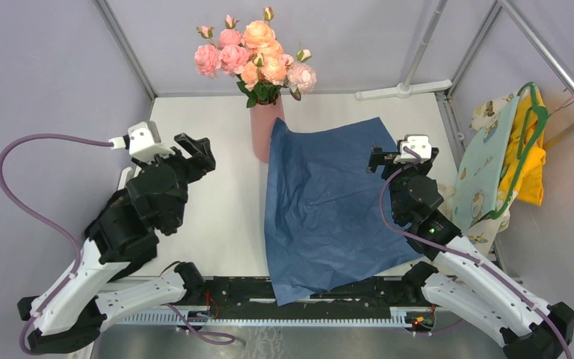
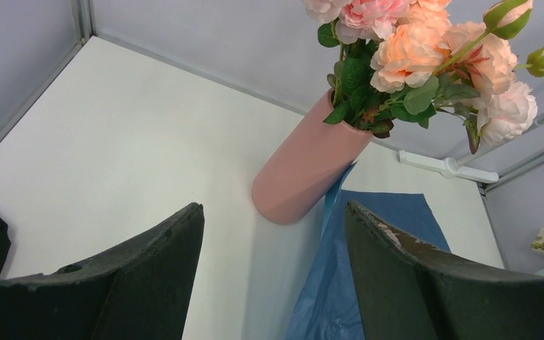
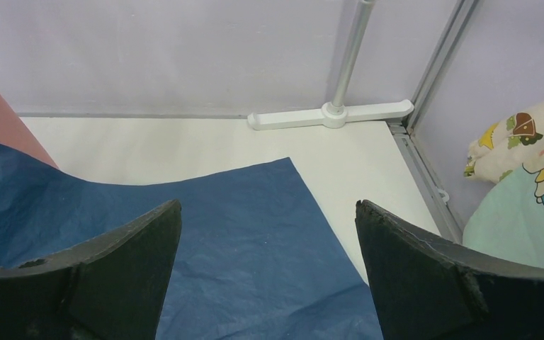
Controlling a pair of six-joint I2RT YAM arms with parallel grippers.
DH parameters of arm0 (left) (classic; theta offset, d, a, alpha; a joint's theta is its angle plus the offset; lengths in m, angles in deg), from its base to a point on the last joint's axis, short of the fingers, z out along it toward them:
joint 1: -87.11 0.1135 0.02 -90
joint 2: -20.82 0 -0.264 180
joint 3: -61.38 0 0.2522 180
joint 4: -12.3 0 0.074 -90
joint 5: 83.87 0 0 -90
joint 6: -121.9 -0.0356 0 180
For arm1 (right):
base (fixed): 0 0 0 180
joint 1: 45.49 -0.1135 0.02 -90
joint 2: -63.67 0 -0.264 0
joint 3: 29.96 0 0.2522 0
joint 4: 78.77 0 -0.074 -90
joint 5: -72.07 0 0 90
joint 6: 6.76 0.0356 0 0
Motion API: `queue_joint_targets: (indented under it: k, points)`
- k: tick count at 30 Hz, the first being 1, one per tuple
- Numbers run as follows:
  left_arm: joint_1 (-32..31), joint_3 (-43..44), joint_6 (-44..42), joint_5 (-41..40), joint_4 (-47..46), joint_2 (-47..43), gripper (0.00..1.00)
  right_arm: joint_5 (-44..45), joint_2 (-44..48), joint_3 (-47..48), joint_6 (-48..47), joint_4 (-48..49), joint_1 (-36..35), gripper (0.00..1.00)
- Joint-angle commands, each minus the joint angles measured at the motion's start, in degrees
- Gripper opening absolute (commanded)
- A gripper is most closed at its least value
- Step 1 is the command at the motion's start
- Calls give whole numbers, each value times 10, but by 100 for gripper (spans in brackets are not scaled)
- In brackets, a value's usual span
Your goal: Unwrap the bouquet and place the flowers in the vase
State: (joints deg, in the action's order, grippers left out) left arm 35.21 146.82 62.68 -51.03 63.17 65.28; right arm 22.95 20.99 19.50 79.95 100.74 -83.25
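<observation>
The white surface [image 1: 217, 217] carries a salmon-pink vase [image 1: 263, 138] standing upright at upper centre. A dark blue paper sheet [image 1: 329, 217] lies spread right of centre, its upper left corner against the vase and its lower edge past the surface's bottom edge.

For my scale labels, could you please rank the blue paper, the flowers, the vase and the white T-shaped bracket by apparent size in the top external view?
1. blue paper, by far.
2. flowers, though raised nearer the camera.
3. vase and white T-shaped bracket: too close to rank; the bracket is longer but thinner.
</observation>
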Motion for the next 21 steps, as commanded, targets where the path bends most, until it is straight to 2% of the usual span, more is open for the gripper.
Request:
queue_joint_targets:
  k: [1,21]
  points:
    - [-2,-4,29,-24,-7,-9,79,22,15,-6,10,2,1,98]
    - [-2,-5,31,-22,-6,-11,79,76,-26,20,29,-40,1,98]
